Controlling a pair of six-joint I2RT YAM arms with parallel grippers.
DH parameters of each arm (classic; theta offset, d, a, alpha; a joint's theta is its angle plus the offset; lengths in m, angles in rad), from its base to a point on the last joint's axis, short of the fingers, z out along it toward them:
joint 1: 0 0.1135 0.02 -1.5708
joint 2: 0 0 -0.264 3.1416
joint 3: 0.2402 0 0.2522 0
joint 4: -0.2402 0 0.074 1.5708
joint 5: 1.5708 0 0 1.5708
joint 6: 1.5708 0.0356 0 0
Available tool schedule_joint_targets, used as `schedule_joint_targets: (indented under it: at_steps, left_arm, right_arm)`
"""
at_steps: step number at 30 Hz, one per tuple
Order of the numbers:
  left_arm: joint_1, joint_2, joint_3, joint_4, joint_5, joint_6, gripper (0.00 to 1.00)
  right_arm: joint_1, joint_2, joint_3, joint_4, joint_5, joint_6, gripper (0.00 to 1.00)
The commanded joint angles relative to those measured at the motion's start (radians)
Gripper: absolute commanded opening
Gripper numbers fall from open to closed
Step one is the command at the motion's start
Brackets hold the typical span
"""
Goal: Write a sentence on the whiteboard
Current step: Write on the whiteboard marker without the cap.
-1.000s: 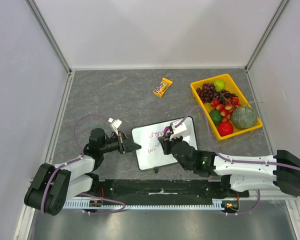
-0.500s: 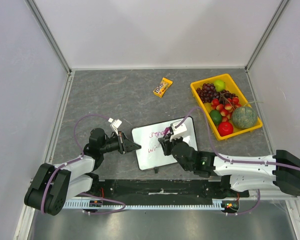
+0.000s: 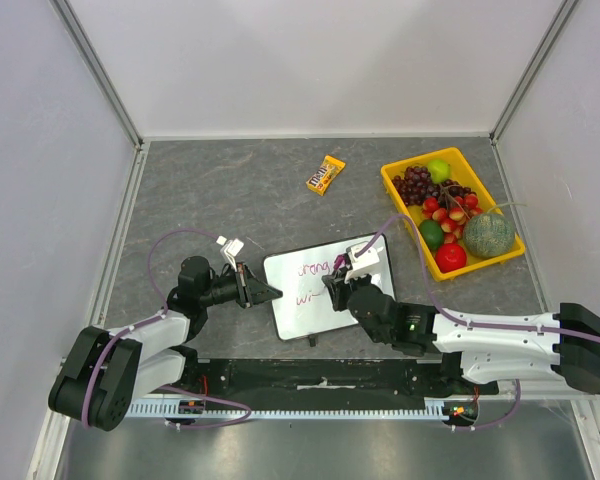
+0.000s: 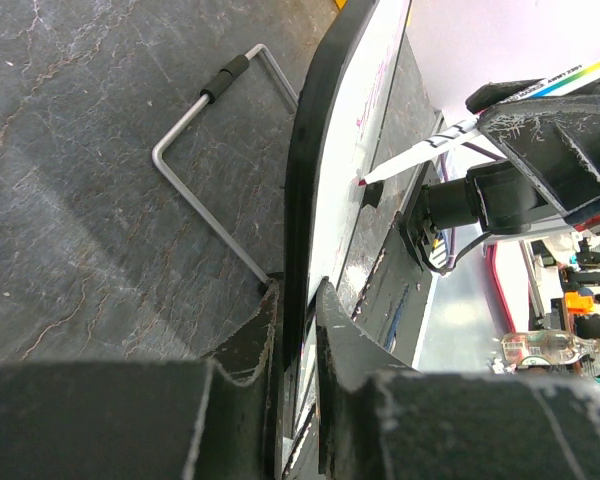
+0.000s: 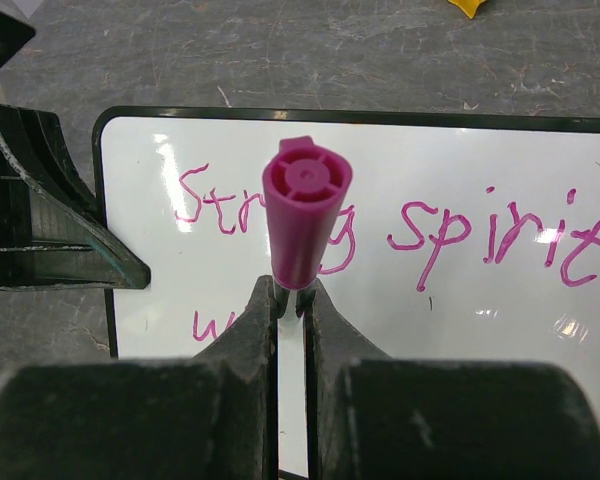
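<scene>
We read this as a robotics lab test cell. The grey stone-patterned table [image 3: 230,190] is boxed in by plain white panels [image 3: 310,60] set in aluminium posts [image 3: 98,70]. Two arms, left [image 3: 140,340] and right [image 3: 490,335], stand on a black rail [image 3: 320,372] at the table's near edge, with purple cables [image 3: 160,250] looping off them. On the table we see only staged props: a whiteboard [image 3: 305,315], a yellow tray [image 3: 420,159] of fruit and a candy packet [image 3: 326,174]. In the left wrist view, blurred clutter [image 4: 580,300] shows past the table.
</scene>
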Motion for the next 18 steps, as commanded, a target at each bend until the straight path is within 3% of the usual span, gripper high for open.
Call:
schedule_joint_targets:
  at_steps: [1, 18]
  left_arm:
    - [0.004, 0.006, -0.014, -0.048, -0.057, 0.042, 0.02]
    - [0.004, 0.005, -0.014, -0.048, -0.056, 0.042, 0.02]
  right_arm:
    - [-0.006, -0.017, 0.042, 0.022, 0.011, -0.019, 0.00]
    - [-0.006, 0.041, 0.033, 0.062, 0.008, -0.008, 0.00]
